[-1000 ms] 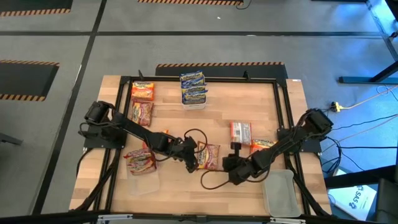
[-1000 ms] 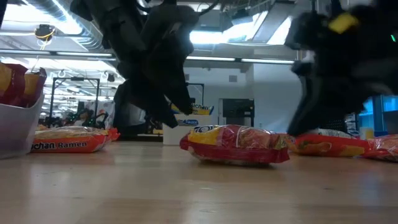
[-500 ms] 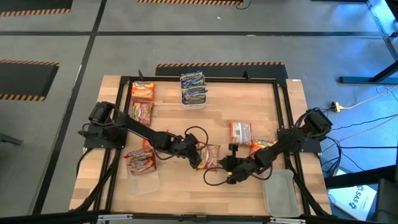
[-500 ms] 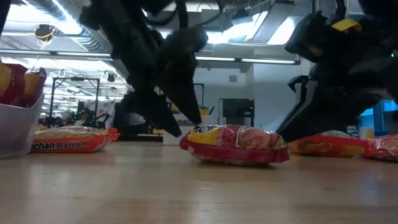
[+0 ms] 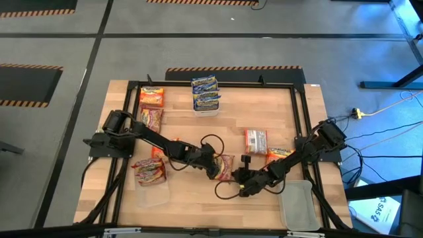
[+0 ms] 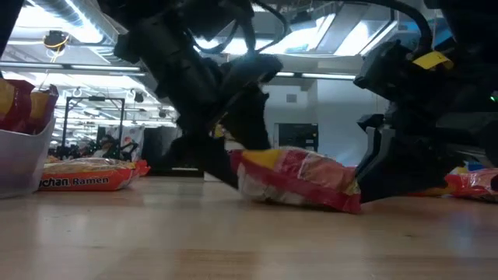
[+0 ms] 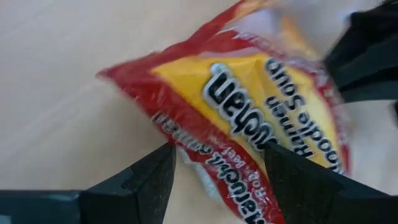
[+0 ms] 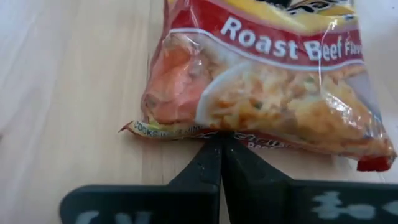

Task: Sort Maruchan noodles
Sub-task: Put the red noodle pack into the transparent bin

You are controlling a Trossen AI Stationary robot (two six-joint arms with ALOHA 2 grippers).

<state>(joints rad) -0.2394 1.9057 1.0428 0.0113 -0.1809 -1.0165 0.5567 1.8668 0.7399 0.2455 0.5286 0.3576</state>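
Packets of Maruchan noodles lie scattered over the wooden worktop [image 5: 264,106]; landmark for all places is the red roast-beef packet [image 5: 225,166] near the worktop's middle.

Far side of the worktop, well to the left of the landmark: an orange packet [image 5: 152,96], with a red packet [image 5: 151,119] just on the near side of it; nearer the front edge, red packets in a clear tub [image 5: 151,173], the tub wall showing at the low view's left edge [image 6: 19,159]; another packet lies flat beside that tub in the low view [image 6: 89,175].

Behind the landmark at the far edge: blue packets stacked in a white tub [image 5: 205,92].

Left claw [image 5: 217,169] sits at the landmark's left end; fingers apart, one to each side of the packet's edge in the left wrist view [image 7: 217,163]; the packet's left end is tilted up off the wood in the low view [image 6: 297,179].

Right claw [image 5: 239,178] is at the landmark's right end, fingers pressed fully together with nothing between them, tips at the packet's edge [image 8: 219,149].

Right of the landmark: a red packet [image 5: 255,140] lying flat, an orange packet [image 5: 277,155] just beyond it; an empty clear tub [image 5: 296,205] at the front right.
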